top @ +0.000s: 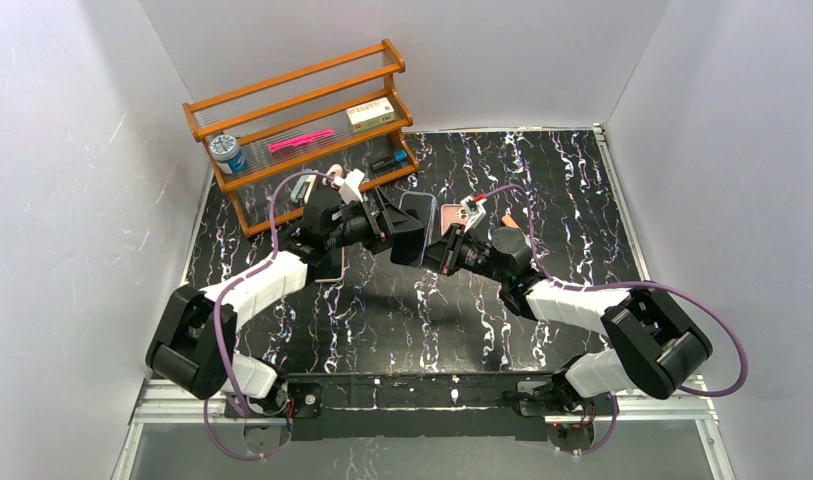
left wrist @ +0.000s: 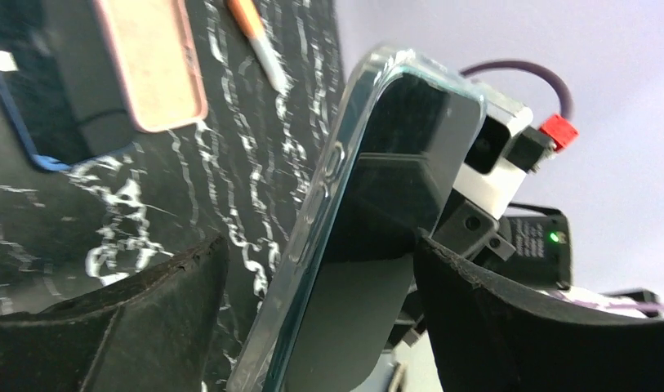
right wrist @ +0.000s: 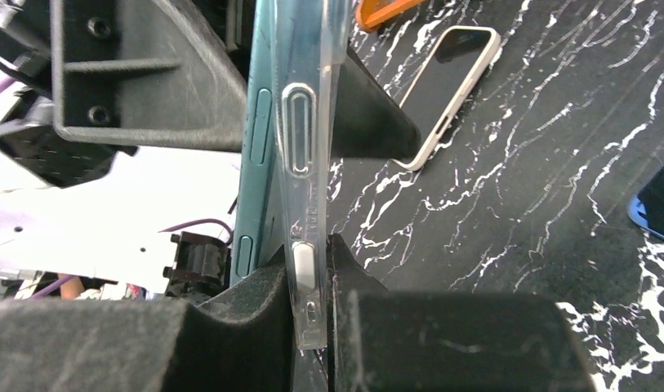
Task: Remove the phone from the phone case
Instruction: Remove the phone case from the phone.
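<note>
Far left of the overhead view, against the back wall: orange-brown wooden slatted rack, with a round blue-and-white tin, a pink marker and a small cream box on its shelves. Below it, flat on the black, white-veined marble-pattern tabletop: a dark-screened handset in a beige cover, partly hidden under the left arm. Toward the centre, up off the table: left gripper, black fingers spread apart on either side of the task's thing, with a clear gap on the case side in the left wrist view; clamped on nothing. Between those fingers, in mid-air at the middle of the overhead view: teal-edged, dark-glass phone, standing on edge, seated in a clear flexible plastic phone case with its rim wrapped round the phone's side. Just right of that: right gripper, closed tight, pads pinching the lower edge of the phone case, the teal side of the phone just left of the pinch in the right wrist view. Beyond the two grippers, lying flat on the table: a dark, blue-rimmed slab, a pink rounded-corner cover right beside it, then an orange marker a little further right.
</note>
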Robot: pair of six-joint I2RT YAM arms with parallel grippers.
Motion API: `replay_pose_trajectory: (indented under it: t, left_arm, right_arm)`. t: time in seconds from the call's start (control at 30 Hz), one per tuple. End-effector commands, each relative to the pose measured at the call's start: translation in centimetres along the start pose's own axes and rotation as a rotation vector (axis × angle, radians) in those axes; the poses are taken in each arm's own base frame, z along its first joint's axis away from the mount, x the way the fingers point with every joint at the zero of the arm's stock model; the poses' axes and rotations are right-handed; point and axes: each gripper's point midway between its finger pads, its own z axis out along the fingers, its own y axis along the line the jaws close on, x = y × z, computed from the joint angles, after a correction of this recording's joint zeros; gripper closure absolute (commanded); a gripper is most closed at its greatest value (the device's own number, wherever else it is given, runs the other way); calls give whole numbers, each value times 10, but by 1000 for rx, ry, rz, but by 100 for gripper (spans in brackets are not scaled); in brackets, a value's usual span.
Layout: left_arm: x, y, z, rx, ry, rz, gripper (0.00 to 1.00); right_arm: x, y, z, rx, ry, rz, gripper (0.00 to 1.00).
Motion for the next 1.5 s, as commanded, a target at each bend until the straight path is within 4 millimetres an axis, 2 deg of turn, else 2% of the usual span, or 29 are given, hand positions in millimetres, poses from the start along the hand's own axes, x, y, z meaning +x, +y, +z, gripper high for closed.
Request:
replay_pose_trajectory:
  t: [0.0, 0.13, 0.27, 0.4, 0.63, 0.93, 1.23, 1.47]
  left_arm:
    - [-14, 23, -14, -220, -50, 134, 19]
    - [-17, 36, -29, -373, -48, 257, 16]
    - [-8, 35, -39, -523, -26, 473, 14]
    - [-2, 40, -48, -652, 7, 672, 14]
    - [14, 24, -55, -726, 37, 985, 15]
    - [37, 18, -43, -761, 110, 1229, 21]
    - [32, 17, -39, -860, 75, 1341, 32]
    - [24, 17, -43, -923, 41, 1387, 41]
  right_arm:
    - [-29, 22, 1, -43, -98, -25, 99]
    - [-26, 8, 4, 30, -83, 30, 99]
    - [-19, -10, 5, 127, -60, 122, 99]
    - [-14, -14, 7, 149, -34, 181, 99]
    - [-9, -20, 3, 191, -25, 288, 99]
    - [-5, -16, 2, 179, -12, 361, 99]
    - [-2, -10, 3, 142, 10, 392, 99]
    - [-1, -4, 3, 108, 21, 393, 99]
